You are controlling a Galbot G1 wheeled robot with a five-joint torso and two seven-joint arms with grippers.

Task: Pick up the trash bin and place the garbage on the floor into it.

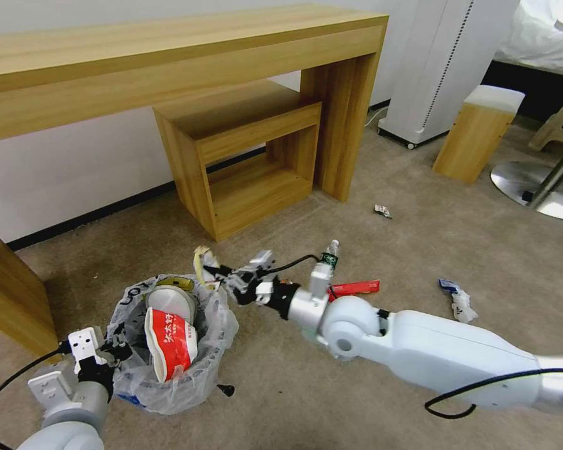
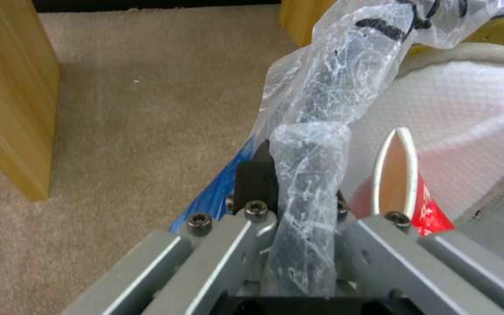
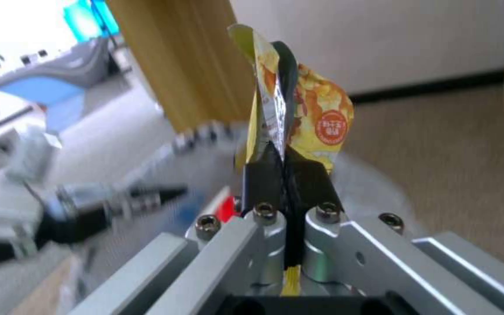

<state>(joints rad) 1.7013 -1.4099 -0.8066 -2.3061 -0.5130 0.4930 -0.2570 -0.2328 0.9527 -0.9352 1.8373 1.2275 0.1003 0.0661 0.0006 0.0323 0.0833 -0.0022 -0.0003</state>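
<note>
left gripper (image 1: 109, 356) jaws clamped on the bin (image 1: 169, 340) rim and bag, bin on the floor (image 1: 331, 406) already part full. right gripper (image 1: 222, 275) jaws pinch a yellow wrapper (image 1: 201, 257) just over the far rim. best to centre it over the opening before release; bottle (image 1: 329, 253), red carton (image 1: 355, 287) and packets (image 1: 460, 299) lie beyond.

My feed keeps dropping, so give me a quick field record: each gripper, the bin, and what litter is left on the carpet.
left gripper: shut on the trash bin's bag rim
right gripper: shut on a yellow wrapper, beside the bin's rim
trash bin: on the floor, holding a red-and-white cup and a white slipper
litter left: green-labelled bottle, red carton, white-blue packet, small wrapper
</note>
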